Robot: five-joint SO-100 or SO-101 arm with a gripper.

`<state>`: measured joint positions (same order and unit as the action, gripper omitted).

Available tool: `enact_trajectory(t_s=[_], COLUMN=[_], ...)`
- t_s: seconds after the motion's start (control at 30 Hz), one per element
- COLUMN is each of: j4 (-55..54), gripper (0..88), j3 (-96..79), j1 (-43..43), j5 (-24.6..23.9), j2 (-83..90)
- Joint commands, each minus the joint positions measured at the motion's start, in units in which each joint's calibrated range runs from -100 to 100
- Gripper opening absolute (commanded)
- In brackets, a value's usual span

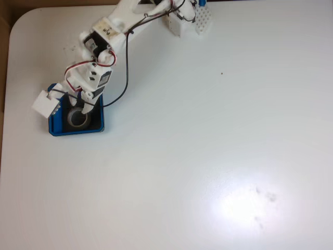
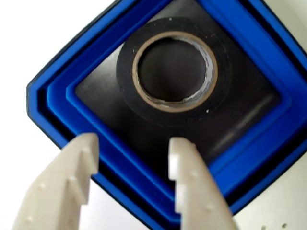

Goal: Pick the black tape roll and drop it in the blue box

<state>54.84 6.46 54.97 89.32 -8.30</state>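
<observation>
Black tape roll (image 2: pixel 125 76) lies flat inside the blue box (image 2: pixel 57 91), on the box's black bottom, off-centre toward the top of the wrist view. Nothing grips it.

Largest to smallest, all placed against the blue box:

- Desk (image 1: pixel 208 156): smooth white matte top with a rounded corner. It carries the box near its left edge in the fixed view. A glare patch sits well away from the box, lower right.
- Arm (image 1: pixel 101 44): white printed plastic segments with black servo bodies and red and black wires looping off them. It reaches down from the top of the fixed view to the box.
- Blue box (image 1: pixel 75 129): shallow square tray of glossy bright-blue plastic. Rim is stepped, corners rounded, inner floor dull black. In the wrist view it appears turned like a diamond.
- White block (image 1: pixel 46 103): small and boxy, hangs over the box's upper left corner in the fixed view.
- Gripper (image 2: pixel 133 143): above the box's near wall in the wrist view. Two off-white plastic fingers (image 2: pixel 184 177) with small dimples, one with a notched inner edge. They are spread apart, a clear gap between them, empty.
- Tape roll (image 1: pixel 78 120): flat ring with a shiny black outer band, pale greyish-tan inner rim, open centre showing the box floor. Much smaller than the box.
</observation>
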Motion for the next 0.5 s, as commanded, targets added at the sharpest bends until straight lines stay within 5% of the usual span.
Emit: enact_trajectory(t_s=[0.0,0.3,0.47], j4=[-4.7,-35.8,-42.6], gripper=[13.6,13.6,13.6], j3=[-14.3,-62.7,-83.5], j1=[-0.2,-0.2,-0.4], j5=[-0.2,0.0,-0.1], j2=[17.1,49.1,67.0])
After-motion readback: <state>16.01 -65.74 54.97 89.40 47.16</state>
